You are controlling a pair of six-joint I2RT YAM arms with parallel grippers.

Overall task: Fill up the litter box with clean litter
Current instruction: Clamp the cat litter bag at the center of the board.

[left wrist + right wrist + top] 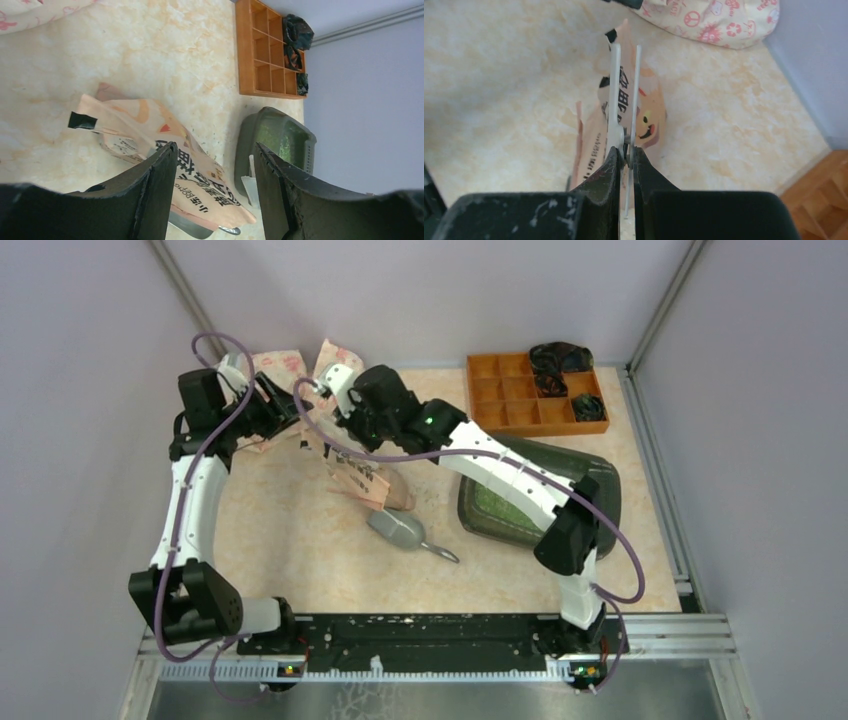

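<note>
The litter box point(592, 466) is a dark tray at the right of the table, with green clean litter point(503, 504) in it. In the left wrist view, the litter box point(247, 145) and the litter point(287, 142) lie beyond the fingers. A peach-orange printed bag point(362, 480) is upright mid-table, and a grey scoop point(398, 531) is at its near end. My right gripper point(626, 150) hovers above the bag point(646, 117), shut on a thin white clip point(614, 90). From above, it point(322, 400) is at the back centre-left. My left gripper point(215, 147) is open and empty at the back left point(283, 410).
An orange compartmented organiser point(510, 390) holding dark items stands at the back right, behind the litter box. A pale cloth bag with pink prints point(719, 17) sits against the back wall behind both grippers. The right forearm stretches over the litter box's left end.
</note>
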